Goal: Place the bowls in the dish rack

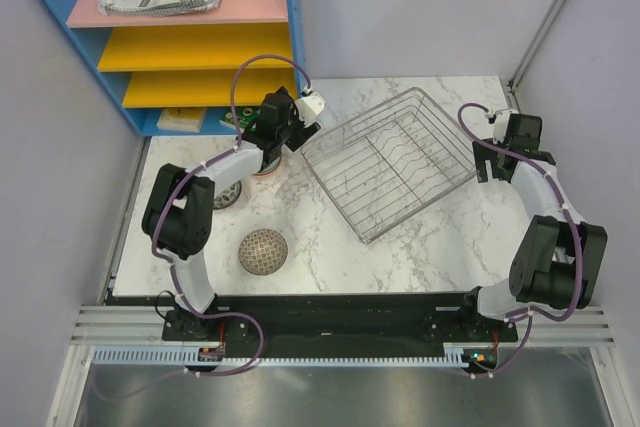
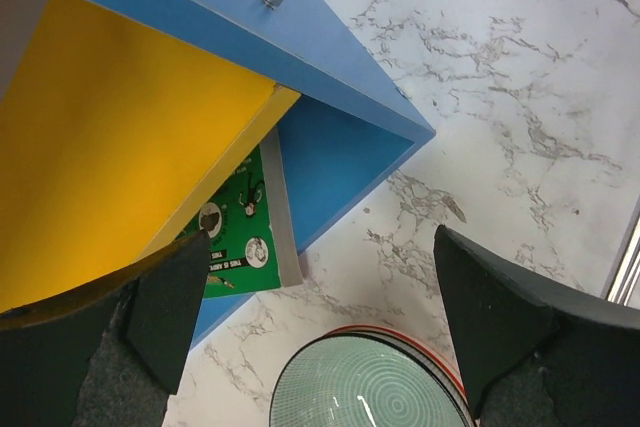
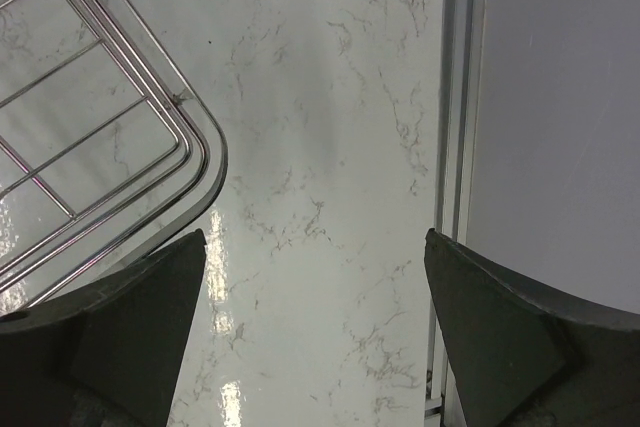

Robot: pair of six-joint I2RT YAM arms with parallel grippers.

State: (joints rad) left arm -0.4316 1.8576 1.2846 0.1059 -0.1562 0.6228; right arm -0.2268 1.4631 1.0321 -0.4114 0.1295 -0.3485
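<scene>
The chrome wire dish rack [image 1: 390, 162] stands at mid-table with no bowls in it; its corner shows in the right wrist view [image 3: 100, 177]. A pale green bowl [image 2: 370, 387] sits nested in a red-rimmed bowl [image 1: 266, 172] beside the shelf. My left gripper [image 1: 272, 147] is open right above this stack, its fingers either side [image 2: 320, 237]. A beige mesh bowl [image 1: 263, 250] lies at front left. A dark patterned bowl [image 1: 228, 195] is partly hidden under my left arm. My right gripper [image 1: 490, 162] is open and empty [image 3: 315, 237] over bare marble beside the rack's right corner.
A blue shelf unit [image 1: 290, 37] with yellow and pink boards stands at back left, close behind the bowl stack [image 2: 340, 77]. A green box [image 2: 240, 237] lies on its lowest board. The right wall and its rail [image 3: 455, 97] run close to my right gripper.
</scene>
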